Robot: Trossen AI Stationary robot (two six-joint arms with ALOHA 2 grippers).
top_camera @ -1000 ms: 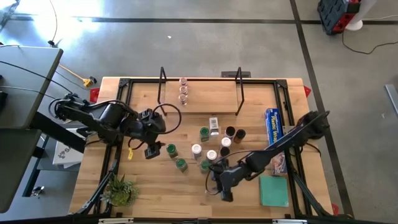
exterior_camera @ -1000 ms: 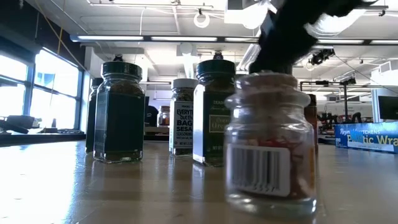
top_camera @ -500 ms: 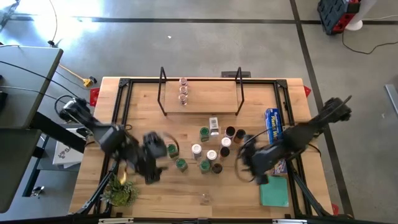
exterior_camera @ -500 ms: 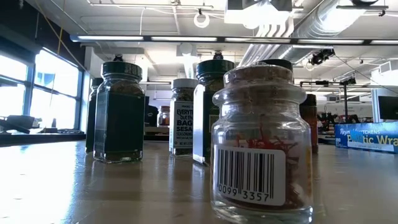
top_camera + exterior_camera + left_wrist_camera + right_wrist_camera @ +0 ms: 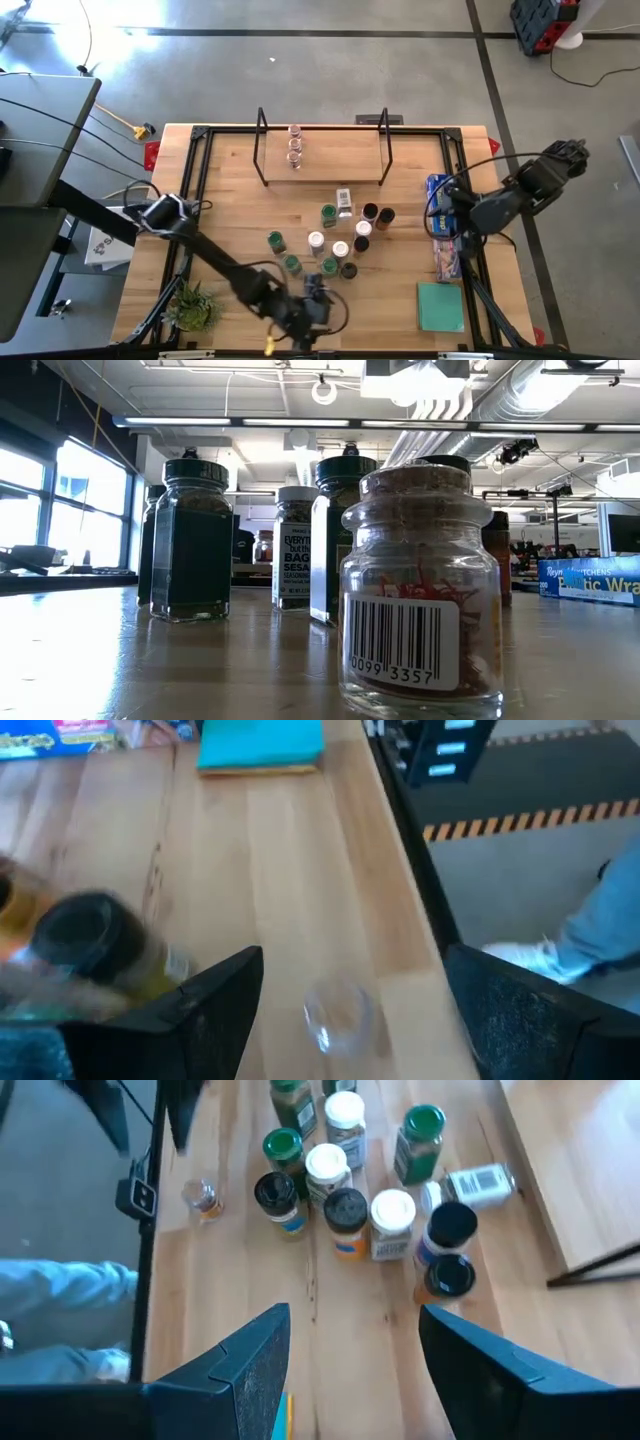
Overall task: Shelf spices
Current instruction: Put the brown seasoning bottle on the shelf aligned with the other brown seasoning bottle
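Near the bottom edge of the high view, a little left of the middle, the left gripper is seen low over the table. Its fingers are spread wide, with nothing between them. A small clear jar is seen on the wood just past them, by the table edge. In the low view this clear jar is seen standing upright, close up, with a bar code on it.

At the right of the high view, the right gripper is held up by the blue box. Its fingers are spread apart and empty.

A bunch of spice jars is seen in the middle of the table. Three jars are lined up on the shelf at the top middle. A flat teal square is seen at the lower right.
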